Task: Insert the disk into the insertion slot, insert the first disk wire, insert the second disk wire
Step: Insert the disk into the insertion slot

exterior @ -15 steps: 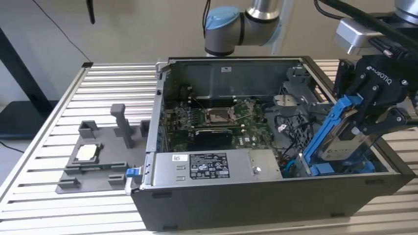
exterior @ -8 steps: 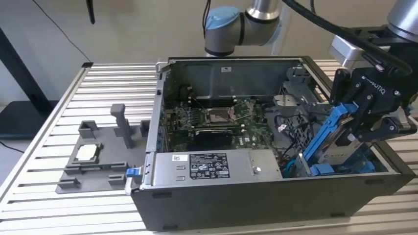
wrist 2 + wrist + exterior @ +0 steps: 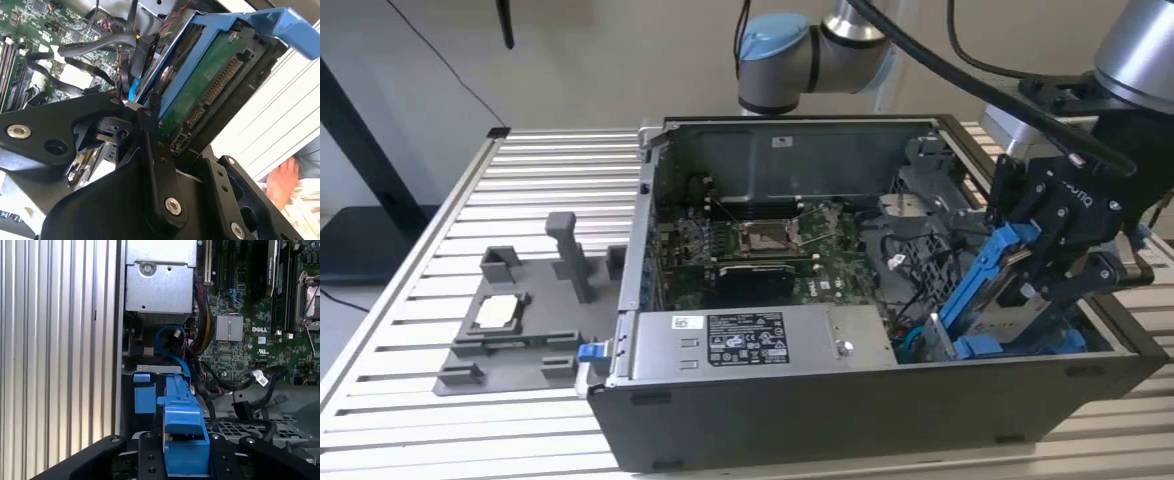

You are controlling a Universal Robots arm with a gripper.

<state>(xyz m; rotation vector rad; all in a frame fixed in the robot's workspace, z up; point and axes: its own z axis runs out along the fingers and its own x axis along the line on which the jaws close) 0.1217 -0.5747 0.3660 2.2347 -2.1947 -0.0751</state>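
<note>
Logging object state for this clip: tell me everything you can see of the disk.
The disk is a flat drive framed by a bright blue plastic bracket; the second wrist view shows its green circuit-board face and connector row. It stands steeply tilted, lower end at the blue rails of the insertion slot, at the exterior view's right of the computer case. The end effector clamps it.

The gripper (image 3: 1051,280) hides much of the disk (image 3: 982,288) in the exterior view, how deep it sits in the insertion slot (image 3: 1007,347) cannot be told, and a blurred hand (image 3: 283,178) is cut by the second wrist view's edge.
</note>
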